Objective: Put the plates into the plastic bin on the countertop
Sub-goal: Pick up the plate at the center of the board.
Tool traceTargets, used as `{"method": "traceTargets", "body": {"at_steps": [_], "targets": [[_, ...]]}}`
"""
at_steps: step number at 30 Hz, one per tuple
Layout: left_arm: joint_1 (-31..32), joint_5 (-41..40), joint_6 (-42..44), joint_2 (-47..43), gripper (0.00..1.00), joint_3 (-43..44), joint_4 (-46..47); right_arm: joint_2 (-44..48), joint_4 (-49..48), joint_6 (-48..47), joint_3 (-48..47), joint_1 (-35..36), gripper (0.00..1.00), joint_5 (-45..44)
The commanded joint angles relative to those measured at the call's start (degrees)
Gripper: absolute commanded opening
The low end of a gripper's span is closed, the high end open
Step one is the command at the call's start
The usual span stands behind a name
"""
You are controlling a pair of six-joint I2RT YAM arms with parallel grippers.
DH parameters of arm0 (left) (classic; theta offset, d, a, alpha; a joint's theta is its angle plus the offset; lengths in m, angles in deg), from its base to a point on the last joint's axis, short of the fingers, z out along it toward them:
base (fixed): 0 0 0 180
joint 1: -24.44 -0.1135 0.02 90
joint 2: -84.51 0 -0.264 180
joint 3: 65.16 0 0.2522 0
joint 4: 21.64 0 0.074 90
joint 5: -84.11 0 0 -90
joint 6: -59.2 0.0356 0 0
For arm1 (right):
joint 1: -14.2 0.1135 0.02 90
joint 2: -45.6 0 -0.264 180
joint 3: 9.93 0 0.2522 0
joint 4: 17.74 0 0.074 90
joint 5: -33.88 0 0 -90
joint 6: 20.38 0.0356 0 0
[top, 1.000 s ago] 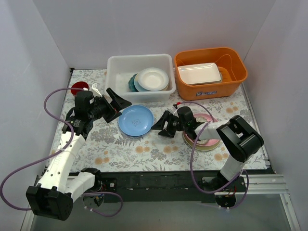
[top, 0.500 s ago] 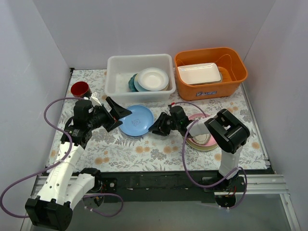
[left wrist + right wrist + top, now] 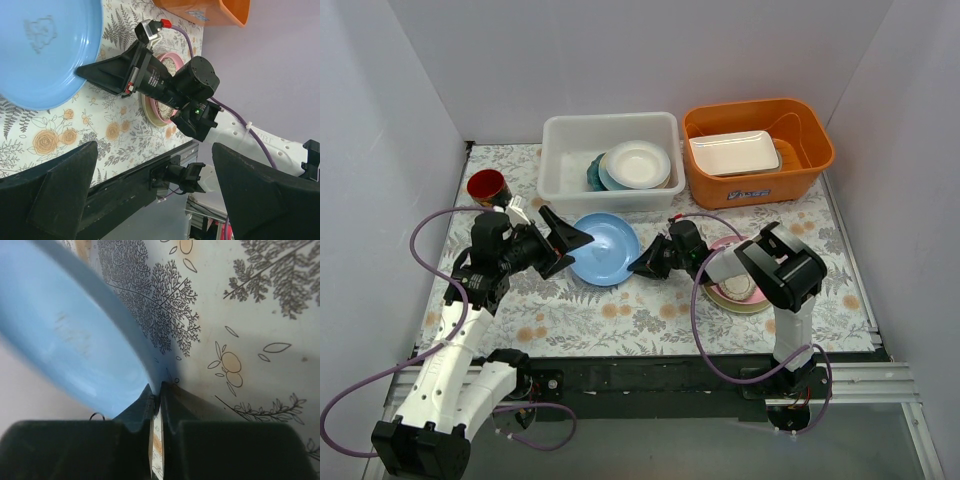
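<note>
**Flanking the blue plate point(image 3: 605, 250) from both sides**

Your plate lies flat on the countertop point(image 3: 620, 315), just in front of the plastic bin point(image 3: 558, 160). The right gripper point(image 3: 638, 266) has its fingers pressed together, tips at the plate's right rim; I can't tell if they pinch it. The left gripper point(image 3: 575, 250) is spread wide high above the countertop, likely worse placed to grasp. The bin sits directly beyond.

You have the light blue plate point(image 3: 603, 248) on the fern-print counter point(image 3: 620, 312) just before the white bin point(image 3: 560, 150), which holds stacked plates point(image 3: 638, 163), white topmost.
</note>
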Motion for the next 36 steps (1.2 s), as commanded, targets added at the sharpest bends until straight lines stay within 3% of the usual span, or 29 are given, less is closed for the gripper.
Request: {"method": "traceTargets", "body": {"at_steps": [1,20,36], "targets": [[0.0,1.4,-0.1,-1.4,0.98,-0.8,-1.0,-1.9,4.0,-0.4,-0.9,0.4,0.04,-2.4],[0.0,-2.8,4.1,-3.1,0.98,0.6,-7.6,4.3,6.6,-2.4,1.1,0.2,0.01,-2.6],[0.0,-9.3,6.9,-3.3,0.98,1.8,-13.8,30.0,27.6,-11.7,0.8,0.4,0.01,-7.2]]}}
